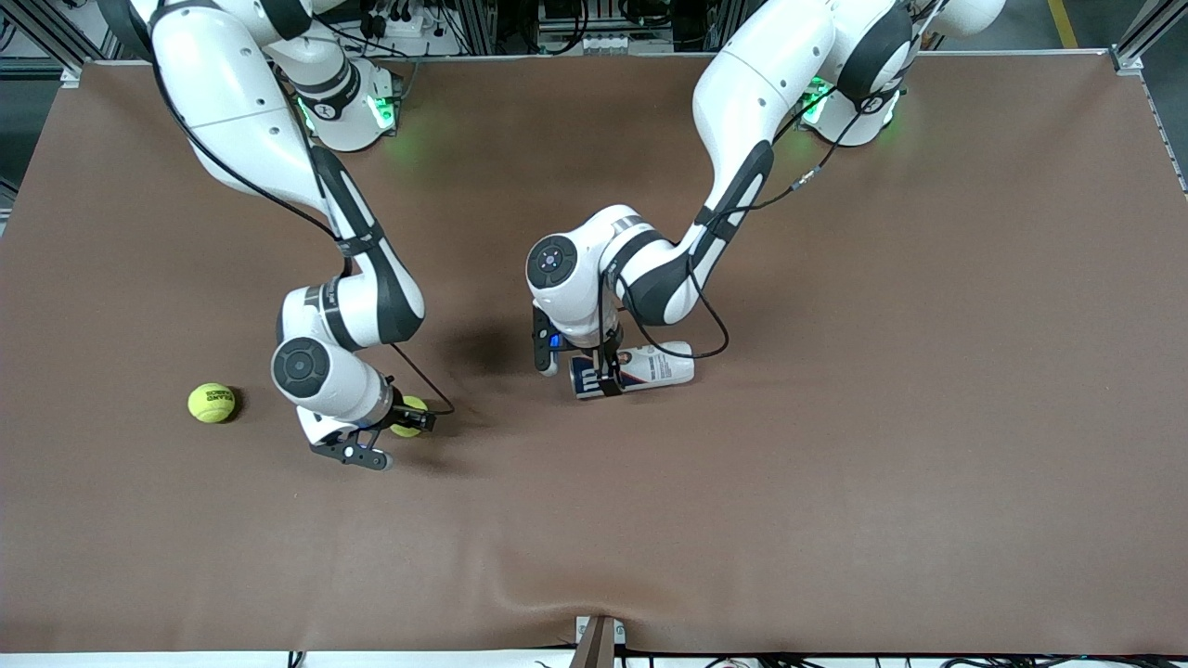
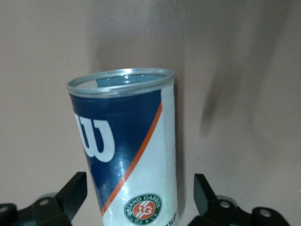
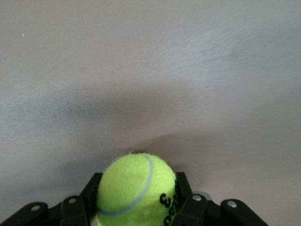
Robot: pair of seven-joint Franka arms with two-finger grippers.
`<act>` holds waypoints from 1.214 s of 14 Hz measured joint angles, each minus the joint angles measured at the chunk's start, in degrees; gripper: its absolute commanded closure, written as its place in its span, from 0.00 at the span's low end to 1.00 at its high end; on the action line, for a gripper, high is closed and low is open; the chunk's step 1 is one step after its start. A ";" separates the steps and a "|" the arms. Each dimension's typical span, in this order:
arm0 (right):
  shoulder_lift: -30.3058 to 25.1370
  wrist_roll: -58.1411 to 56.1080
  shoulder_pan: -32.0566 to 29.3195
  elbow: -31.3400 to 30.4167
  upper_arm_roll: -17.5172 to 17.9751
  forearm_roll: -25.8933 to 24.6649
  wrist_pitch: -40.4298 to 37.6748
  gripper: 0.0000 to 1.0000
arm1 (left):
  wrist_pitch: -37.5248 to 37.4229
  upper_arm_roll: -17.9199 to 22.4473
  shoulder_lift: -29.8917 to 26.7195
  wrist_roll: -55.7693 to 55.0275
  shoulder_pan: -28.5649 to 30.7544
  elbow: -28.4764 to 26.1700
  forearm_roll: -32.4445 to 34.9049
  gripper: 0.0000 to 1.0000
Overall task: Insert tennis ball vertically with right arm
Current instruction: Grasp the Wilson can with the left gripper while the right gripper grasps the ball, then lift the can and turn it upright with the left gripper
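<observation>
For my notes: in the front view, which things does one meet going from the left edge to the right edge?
Loose tennis ball → right end effector shut on second tennis ball → left end effector, open around ball can.

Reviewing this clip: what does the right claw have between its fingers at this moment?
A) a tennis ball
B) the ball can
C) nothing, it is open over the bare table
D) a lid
A: in the right wrist view the right claw is closed on a tennis ball; the ball can lies at the left claw.
</observation>
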 measured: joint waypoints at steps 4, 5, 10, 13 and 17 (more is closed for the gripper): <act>-8.35 -9.13 -1.01 5.40 -5.37 -0.03 -16.99 1.00 | -0.64 0.96 0.30 1.29 -0.02 0.00 0.02 0.00; -10.53 -10.08 -1.44 5.92 -6.23 -0.03 -19.49 1.00 | -0.74 1.16 0.51 1.33 -0.01 -0.01 0.02 0.00; -16.77 -12.60 -2.06 6.07 -8.65 -0.03 -25.23 1.00 | -1.61 1.47 1.19 1.34 -0.01 -0.01 0.03 0.00; -17.16 -13.47 -2.49 6.02 -8.72 -0.03 -25.79 1.00 | -1.91 1.50 1.44 1.36 -0.02 -0.01 0.14 0.09; -17.15 -13.55 -2.50 5.81 -8.67 -0.03 -25.79 1.00 | -1.94 1.98 2.24 1.37 -0.02 -0.02 0.20 0.10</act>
